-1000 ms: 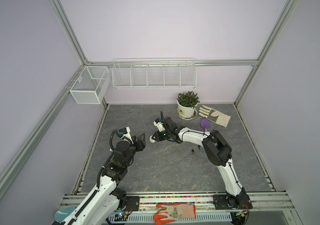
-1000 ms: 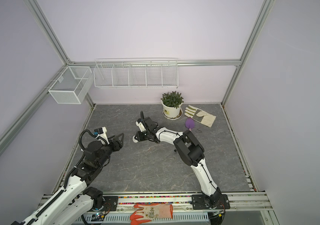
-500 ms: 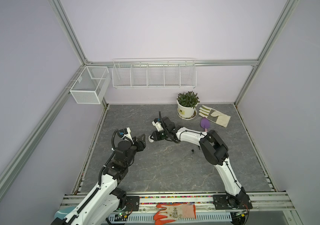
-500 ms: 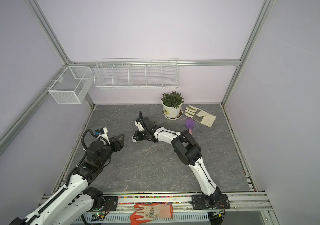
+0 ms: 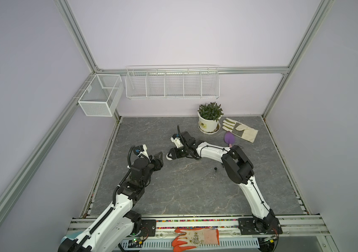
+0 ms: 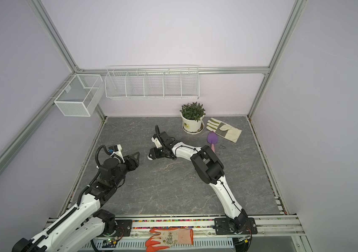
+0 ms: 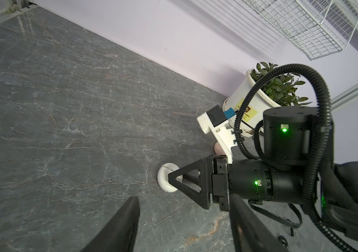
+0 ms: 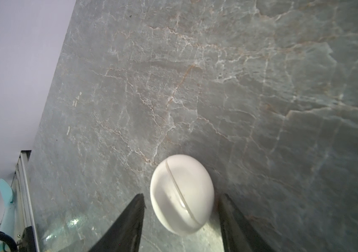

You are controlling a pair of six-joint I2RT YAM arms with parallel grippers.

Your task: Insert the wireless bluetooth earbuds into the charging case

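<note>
A white round charging case (image 8: pixel 181 194), shut, with a seam across it, rests on the grey table (image 5: pixel 184 192). It is left of centre in both top views (image 5: pixel 169 156) (image 6: pixel 150 157). My right gripper (image 8: pixel 182 195) is open, one finger on each side of the case with a gap to both. My left gripper (image 7: pixel 183 198) is open and empty, a short way from the case (image 7: pixel 166 181), and it shows in both top views (image 5: pixel 159 156) (image 6: pixel 136 156). A tiny black earbud (image 5: pixel 215 169) lies on the table beside the right arm's elbow. A second black earbud is visible close to it.
At the back right stand a potted plant (image 5: pixel 209 122), a pale work glove (image 5: pixel 240 132) and a purple trowel (image 5: pixel 229 138). Wire baskets (image 5: pixel 171 84) (image 5: pixel 99 96) hang on the walls. An orange glove (image 5: pixel 195 237) lies on the front rail. A pale rounded thing (image 7: pixel 217 148) lies under the right wrist.
My right gripper's jaws have spread apart and let go of the charging case, which now sits free between them. The left arm has moved down a little.
</note>
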